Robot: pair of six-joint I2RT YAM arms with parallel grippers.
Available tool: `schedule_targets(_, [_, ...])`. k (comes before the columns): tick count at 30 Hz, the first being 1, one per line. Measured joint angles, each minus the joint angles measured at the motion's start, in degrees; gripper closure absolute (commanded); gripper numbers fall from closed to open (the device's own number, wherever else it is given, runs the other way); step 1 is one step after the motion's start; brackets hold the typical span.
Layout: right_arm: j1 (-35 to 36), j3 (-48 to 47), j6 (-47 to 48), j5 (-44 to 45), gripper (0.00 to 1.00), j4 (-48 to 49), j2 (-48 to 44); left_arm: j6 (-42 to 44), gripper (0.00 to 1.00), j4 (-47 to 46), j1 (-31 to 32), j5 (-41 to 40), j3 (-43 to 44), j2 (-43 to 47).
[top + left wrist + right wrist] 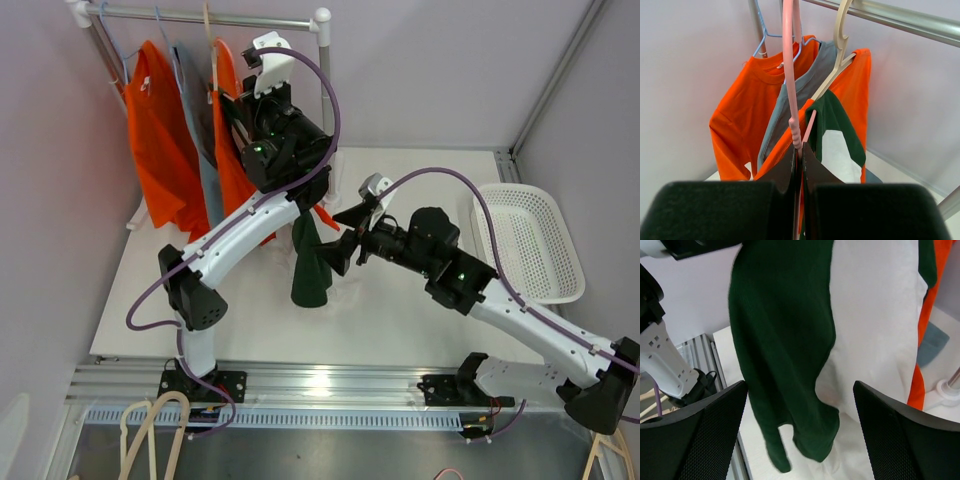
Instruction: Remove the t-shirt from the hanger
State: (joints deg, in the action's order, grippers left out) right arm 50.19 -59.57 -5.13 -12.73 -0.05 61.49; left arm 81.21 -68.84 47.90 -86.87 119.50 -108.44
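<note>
Metal clothes rail [200, 15], far left: orange and grey shirts hung on it.
White plastic mesh basket [530, 245], right: nothing seen inside.
Dark green t-shirt [310, 265], centre, nearer than the rail: draped on a slim pink plastic hanger [790, 75].
Left gripper [800, 155]: clenched on the hanger.
Right gripper [345, 235]: released, just right of the shirt's lower part.
Step, judged: reaching for fabric. Next, pinch the cloth and draw it downward.
</note>
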Motion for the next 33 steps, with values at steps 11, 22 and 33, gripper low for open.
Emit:
schedule_targets(11, [6.64, 0.87, 2.05, 7.43, 0.34, 9.33, 4.92, 0.52, 0.99, -0.55, 0.52, -0.02, 0.00, -0.02])
schedule_targets(22, [8.98, 1.16, 2.21, 14.84, 1.00, 8.63, 5.07, 1.42, 0.99, -0.96, 0.24, 0.00, 0.00, 0.00])
schedule_targets(33, [17.81, 4.59, 2.36, 25.57, 1.00, 3.32, -8.04, -1.66, 0.99, 7.69, -1.70, -1.57, 10.40, -4.31])
